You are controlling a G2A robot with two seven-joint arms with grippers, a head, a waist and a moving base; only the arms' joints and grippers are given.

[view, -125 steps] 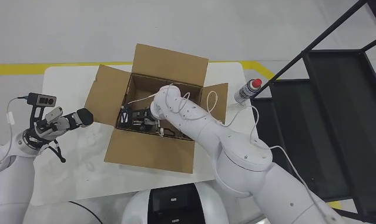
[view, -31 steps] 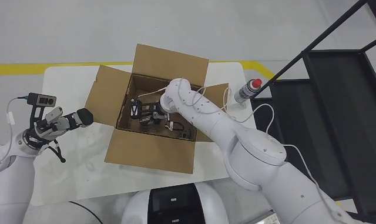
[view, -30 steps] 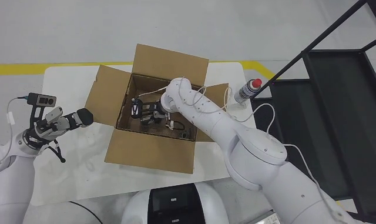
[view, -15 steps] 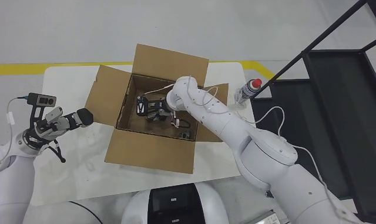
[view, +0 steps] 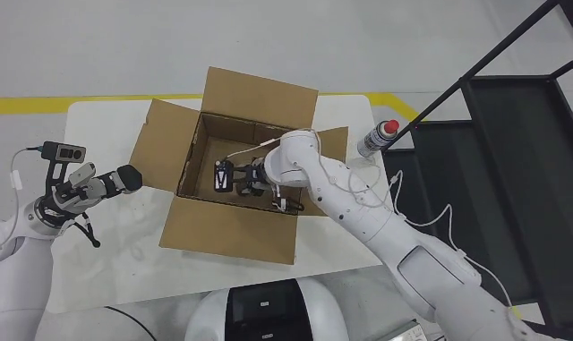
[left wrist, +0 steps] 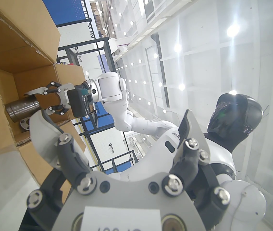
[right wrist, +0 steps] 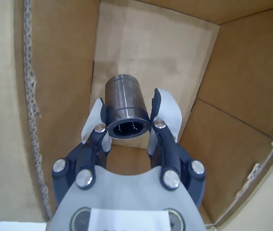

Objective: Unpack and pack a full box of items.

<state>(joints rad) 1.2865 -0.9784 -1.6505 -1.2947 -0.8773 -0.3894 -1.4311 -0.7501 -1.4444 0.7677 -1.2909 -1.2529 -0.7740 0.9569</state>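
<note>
Far left, over the left side of the white table (view: pixel 98 126): the left gripper (left wrist: pixel 112 123), close by the box's left flap. Hangs there with jaws spread wide, white fingers (left wrist: pixel 42 131) gripping nothing.

Mid-table: a cardboard box (view: pixel 228 229), all four flaps folded outward. Stands open to the camera above.

Inside the box, with its arm crossing above the right flap: the right gripper (right wrist: pixel 129 97). Clamps a metal cylinder (right wrist: pixel 125 106) between its white fingertips, one pad on each side of the barrel. Keeps the hollow end toward the wrist and the closed-looking far end toward the box's left wall, above the bare cardboard floor. Hard to say whether resting on that floor or lifted clear of it. From the left wrist's side, sits low in the box, near a corner.

Right of the box, just beside its right flap: a spray can (view: pixel 378 138) with a red cap, standing at the table's far right corner.

Far right, off the table: black metal stairs (view: pixel 501 162).
</note>
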